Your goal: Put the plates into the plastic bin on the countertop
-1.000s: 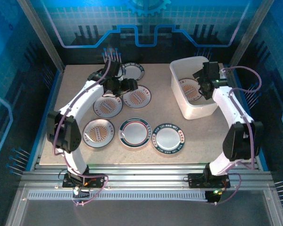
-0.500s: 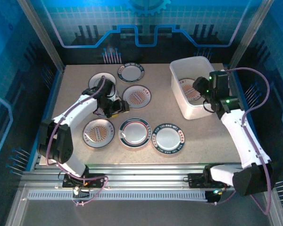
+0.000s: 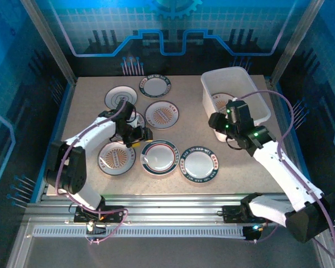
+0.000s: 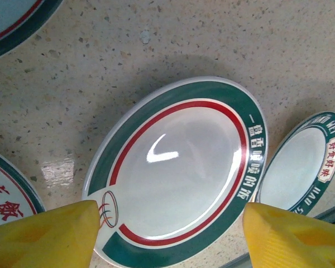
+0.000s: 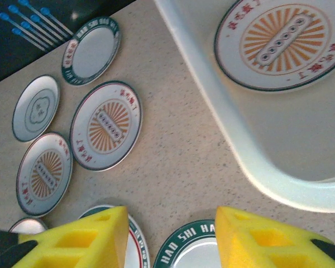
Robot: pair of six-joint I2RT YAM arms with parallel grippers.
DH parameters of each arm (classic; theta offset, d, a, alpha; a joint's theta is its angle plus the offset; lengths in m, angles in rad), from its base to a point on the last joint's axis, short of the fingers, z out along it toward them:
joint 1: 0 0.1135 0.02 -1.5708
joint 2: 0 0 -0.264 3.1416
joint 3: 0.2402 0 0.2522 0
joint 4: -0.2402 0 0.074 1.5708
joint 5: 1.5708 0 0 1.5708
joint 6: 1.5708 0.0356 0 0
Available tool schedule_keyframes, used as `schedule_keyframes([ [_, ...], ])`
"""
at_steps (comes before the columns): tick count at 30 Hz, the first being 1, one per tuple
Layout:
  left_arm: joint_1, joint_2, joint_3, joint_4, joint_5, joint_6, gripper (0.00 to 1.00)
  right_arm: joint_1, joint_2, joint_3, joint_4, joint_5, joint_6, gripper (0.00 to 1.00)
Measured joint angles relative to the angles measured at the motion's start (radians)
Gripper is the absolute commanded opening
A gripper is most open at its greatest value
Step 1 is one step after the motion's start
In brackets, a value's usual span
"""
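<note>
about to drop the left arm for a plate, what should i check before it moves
1. Left jaws open: ok, yellow pads stand apart with nothing gripped.
2. Target lined up: ok, the red-ringed plate lies flat between them in the left wrist view.
3. Clearance from the neighbouring plate: cannot tell whether the rims touch.
4. Right jaws empty: ok, apart with nothing between, over the countertop.
5. Room in the plastic bin: ok, one sunburst plate on its floor, with bare floor beside it.
</note>
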Motion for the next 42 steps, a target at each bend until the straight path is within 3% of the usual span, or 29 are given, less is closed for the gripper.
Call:
schedule_keyframes([
  [6, 0.0, 0.037, -0.014, 0.003, 0.0, 0.015, 0.69, 0.068, 0.04, 0.0, 0.024, 0.0, 0.0, 0.38],
  [13, 0.0, 0.108, -0.014, 0.011, -0.008, 0.045, 0.68, 0.134, 0.119, 0.0, 0.053, -0.017, -0.009, 0.38],
  [31, -0.04, 0.226, 0.042, 0.007, -0.035, 0.126, 0.57, 0.143, 0.145, -0.008, 0.085, -0.023, -0.01, 0.35],
  [42, -0.051, 0.252, 0.047, 0.006, -0.059, 0.134, 0.39, 0.143, 0.145, -0.027, 0.097, -0.022, -0.012, 0.33],
])
